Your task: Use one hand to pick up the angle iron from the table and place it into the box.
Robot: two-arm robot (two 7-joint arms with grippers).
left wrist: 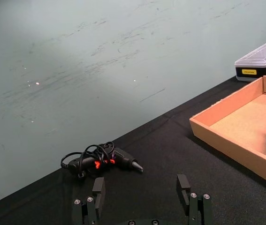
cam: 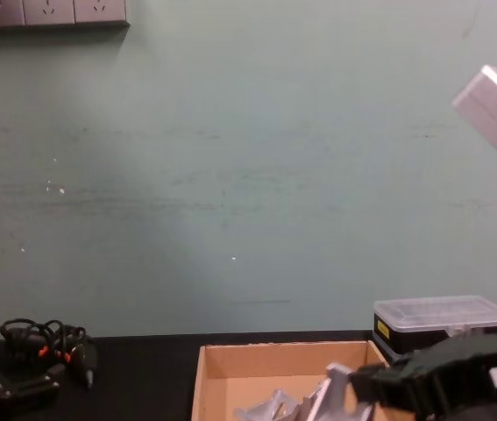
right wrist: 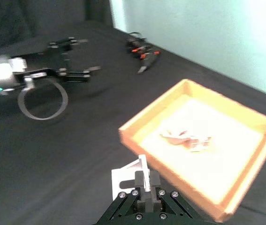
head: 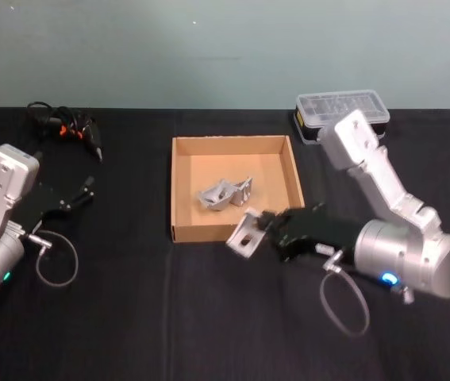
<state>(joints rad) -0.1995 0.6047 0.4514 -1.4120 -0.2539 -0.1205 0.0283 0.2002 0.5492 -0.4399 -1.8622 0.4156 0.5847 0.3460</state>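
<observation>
A silver angle iron [head: 244,236] is held just above the table [head: 129,317], at the middle of the front edge of the brown cardboard box [head: 182,190]. My right gripper [head: 263,228] is shut on it; in the right wrist view the fingers [right wrist: 142,182] pinch the angle iron [right wrist: 129,174] beside the box [right wrist: 170,96]. Two more angle irons [head: 225,194] lie inside the box. The chest view shows the held angle iron [cam: 336,390] to the left of the black right gripper [cam: 379,386]. My left gripper [head: 78,196] is parked open at the far left, holding nothing.
A clear-lidded plastic case [head: 342,113] stands behind the box at the right. A black tool with an orange-marked cable [head: 70,127] lies at the back left. Bare black tabletop stretches in front of the box.
</observation>
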